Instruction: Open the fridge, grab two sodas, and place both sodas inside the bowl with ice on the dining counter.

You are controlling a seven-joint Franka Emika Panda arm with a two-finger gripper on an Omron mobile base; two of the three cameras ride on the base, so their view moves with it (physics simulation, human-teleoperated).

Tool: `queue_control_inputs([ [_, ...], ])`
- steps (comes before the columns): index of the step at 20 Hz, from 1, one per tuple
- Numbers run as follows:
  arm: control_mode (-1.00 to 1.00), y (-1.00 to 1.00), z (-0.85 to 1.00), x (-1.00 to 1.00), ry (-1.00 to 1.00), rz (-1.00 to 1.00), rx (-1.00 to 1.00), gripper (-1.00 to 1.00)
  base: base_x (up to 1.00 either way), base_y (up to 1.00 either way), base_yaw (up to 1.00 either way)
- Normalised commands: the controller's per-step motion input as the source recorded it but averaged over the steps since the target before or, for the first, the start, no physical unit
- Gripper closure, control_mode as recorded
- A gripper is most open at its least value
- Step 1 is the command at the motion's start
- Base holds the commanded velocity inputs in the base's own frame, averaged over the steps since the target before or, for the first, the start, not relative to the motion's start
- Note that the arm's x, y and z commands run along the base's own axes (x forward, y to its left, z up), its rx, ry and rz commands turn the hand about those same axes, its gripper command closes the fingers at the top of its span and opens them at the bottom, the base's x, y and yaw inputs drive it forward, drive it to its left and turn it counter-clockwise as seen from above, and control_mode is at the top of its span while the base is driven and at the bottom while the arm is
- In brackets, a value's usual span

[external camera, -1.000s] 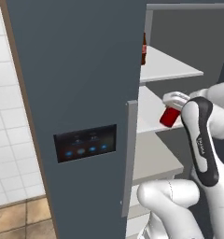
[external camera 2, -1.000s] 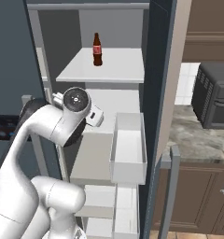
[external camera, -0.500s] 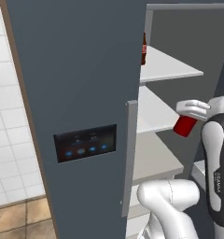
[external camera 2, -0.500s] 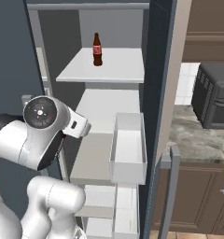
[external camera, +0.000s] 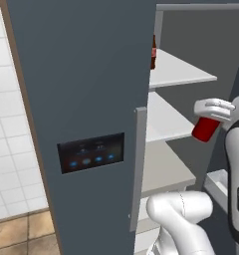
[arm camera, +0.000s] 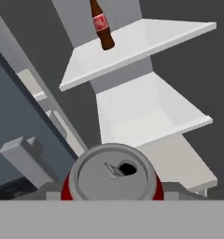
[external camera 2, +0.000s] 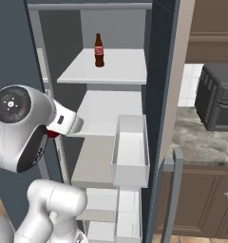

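the gripper (external camera: 209,115) is clenched on a red can (external camera: 206,129), which has come back out from the shelf (external camera: 164,121) of the open fridge (external camera: 81,89) over the last second; one soda looks secured, and the carry to the bowl comes next; bottle (external camera 2: 99,50) untouched.

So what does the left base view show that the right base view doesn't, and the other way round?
Left base view alone: the closed fridge door with its black panel and blue lights, the white tiled wall, and the red soda can seen clearly, tilted in the pincer.

Right base view alone: the black microwave on a marbled counter, brown cabinets, and a white door bin.

Both: the white fridge shelves, the brown bottle on the top one, and the white arm.
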Motion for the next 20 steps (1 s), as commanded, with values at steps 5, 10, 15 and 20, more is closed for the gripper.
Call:
queue_control_inputs([
  [5,-1.0,0.06,-0.07,-0.35,-0.02,-0.01,0.0,1.0,0.0,0.0,0.0],
  [10,1.0,0.03,-0.03,-0.2,-0.02,-0.02,0.0,1.0,-0.8,0.15,-0.13],
  [15,1.0,0.0,0.0,0.0,0.0,0.0,0.0,1.0,-1.0,0.09,-0.31],
  [20,1.0,0.0,0.0,0.0,0.0,0.0,0.0,1.0,-0.94,0.0,-0.48],
])
